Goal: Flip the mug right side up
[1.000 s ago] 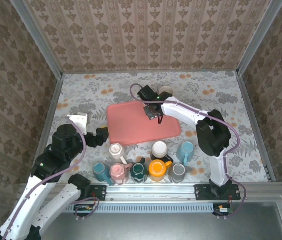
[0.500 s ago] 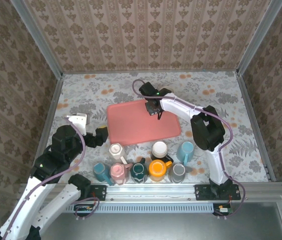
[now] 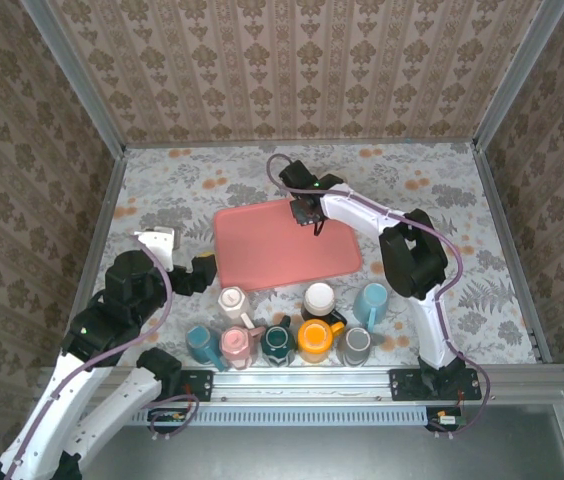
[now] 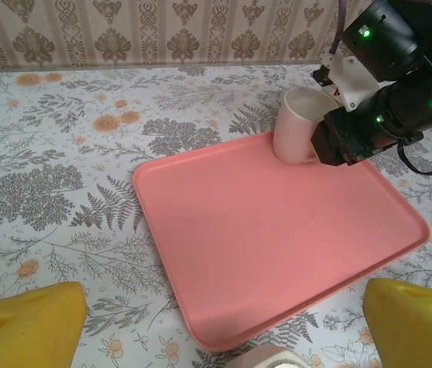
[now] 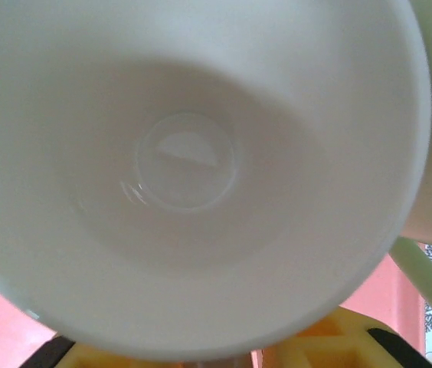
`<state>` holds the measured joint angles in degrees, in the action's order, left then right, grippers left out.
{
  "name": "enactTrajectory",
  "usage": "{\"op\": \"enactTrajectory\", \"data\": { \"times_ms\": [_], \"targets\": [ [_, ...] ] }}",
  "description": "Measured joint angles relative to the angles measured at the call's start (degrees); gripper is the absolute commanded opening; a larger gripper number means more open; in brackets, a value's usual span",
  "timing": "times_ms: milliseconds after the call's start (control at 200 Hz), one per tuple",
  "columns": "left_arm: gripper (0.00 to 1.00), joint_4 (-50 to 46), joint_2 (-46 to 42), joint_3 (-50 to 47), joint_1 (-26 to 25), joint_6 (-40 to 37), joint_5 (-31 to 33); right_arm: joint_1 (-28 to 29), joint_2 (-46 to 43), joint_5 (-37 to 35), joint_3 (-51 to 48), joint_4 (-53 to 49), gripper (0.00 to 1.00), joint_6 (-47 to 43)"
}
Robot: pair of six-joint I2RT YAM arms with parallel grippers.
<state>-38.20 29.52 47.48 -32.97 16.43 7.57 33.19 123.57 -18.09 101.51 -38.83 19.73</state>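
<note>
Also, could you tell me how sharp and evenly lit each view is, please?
Top external: even, soft light, faint shadows. Left wrist: pink tray and mug sharp, near yellow fingers blurred. Right wrist: mug interior very close, soft-focus, with faint glare at its bottom.

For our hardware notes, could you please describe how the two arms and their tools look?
Left arm and right arm: white shells, black joints, looping purple cables. The right wrist is black with green lights. The left tool has yellow fingers.

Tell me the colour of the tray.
Plain salmon pink; the tray shows best in the left wrist view.
</note>
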Motion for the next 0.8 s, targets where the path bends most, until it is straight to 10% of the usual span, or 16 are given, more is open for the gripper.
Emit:
{"op": "enactTrajectory", "data": {
  "times_ms": [395,800],
  "targets": [
    [0.95,0.02,1.2,0.0,0.0,-0.22,0.28,0.24,-3.02,1.2,-2.95,1.53,0.54,-1.42],
    [0.93,0.02,3.06,-0.2,-0.2,-0.2,0.35,3.43,-33.68,4.15,-18.27,3.45,0.56,-1.86]
  ]
}}
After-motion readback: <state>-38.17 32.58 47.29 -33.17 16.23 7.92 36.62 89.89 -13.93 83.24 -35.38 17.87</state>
